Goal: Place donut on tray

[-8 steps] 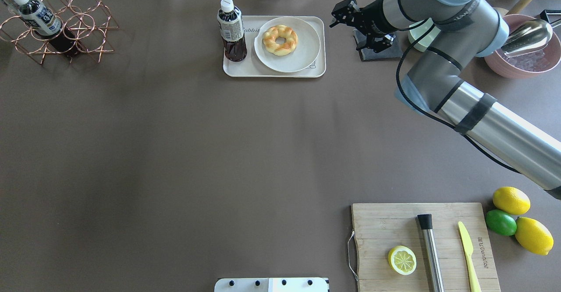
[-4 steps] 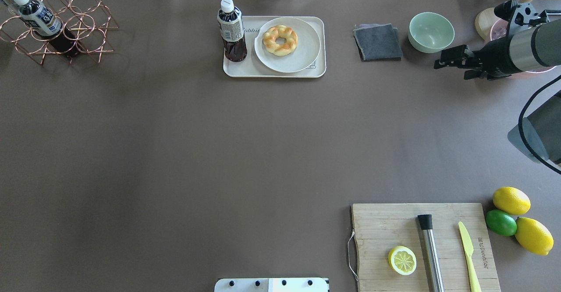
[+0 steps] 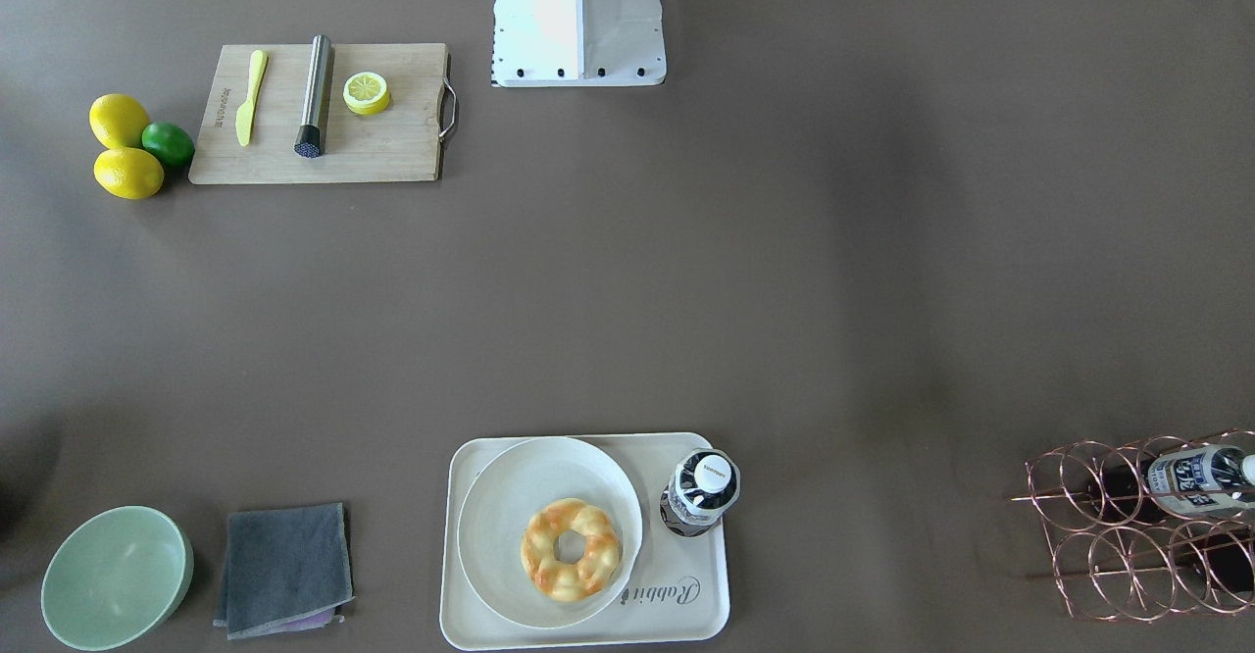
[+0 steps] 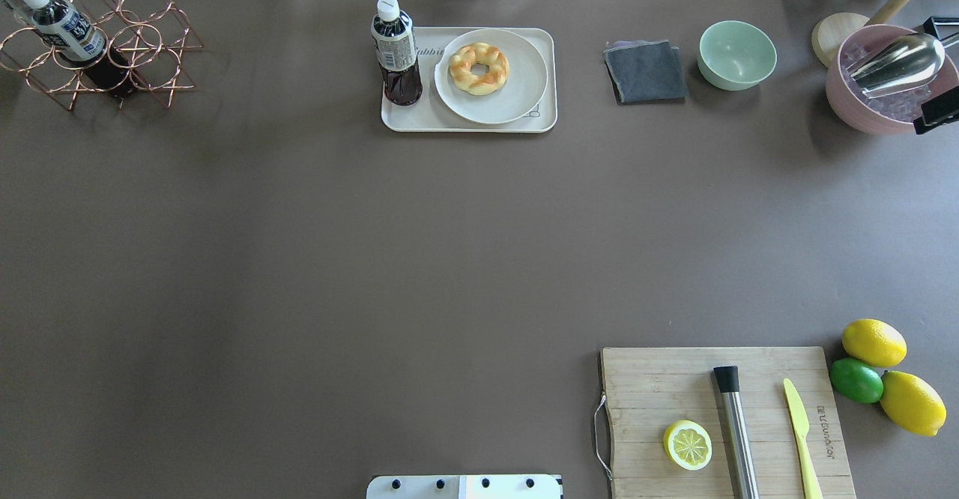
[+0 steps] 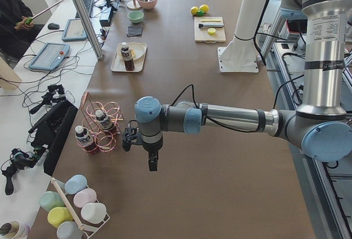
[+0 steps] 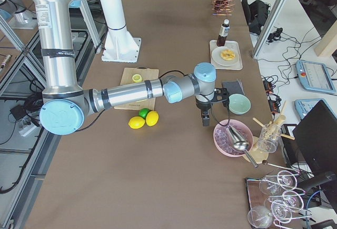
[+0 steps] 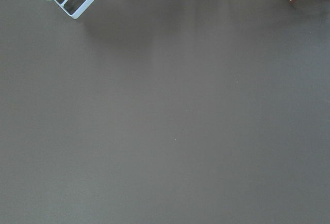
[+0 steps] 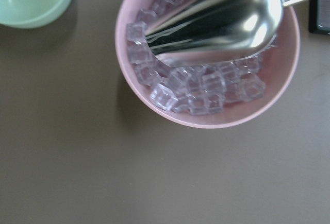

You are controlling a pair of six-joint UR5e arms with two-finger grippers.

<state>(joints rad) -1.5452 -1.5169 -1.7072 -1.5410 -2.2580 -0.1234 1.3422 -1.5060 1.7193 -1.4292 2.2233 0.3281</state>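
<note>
The donut (image 4: 479, 68) is a golden twisted ring lying on a round off-white plate (image 4: 517, 98). The plate sits on the cream tray (image 4: 545, 120) at the far middle of the table. The donut (image 3: 571, 549) and the tray (image 3: 588, 628) also show in the front-facing view. My right gripper (image 6: 205, 119) hangs over the table beside the pink bowl, far right of the tray. Only a black bit of it (image 4: 936, 115) shows in the overhead view, so I cannot tell its state. My left gripper (image 5: 152, 163) hangs beyond the wire rack at the far left end; I cannot tell its state.
A dark drink bottle (image 4: 395, 49) stands on the tray's left end. A grey cloth (image 4: 646, 72), a green bowl (image 4: 737, 53) and a pink bowl of ice (image 4: 843, 102) with a metal scoop lie to the right. A cutting board (image 4: 659, 386) and a wire rack (image 4: 97, 49) are near corners.
My right arm has swung from just right of the tray, past the green bowl, to the table's right edge. The donut, plate and tray have not moved.
</note>
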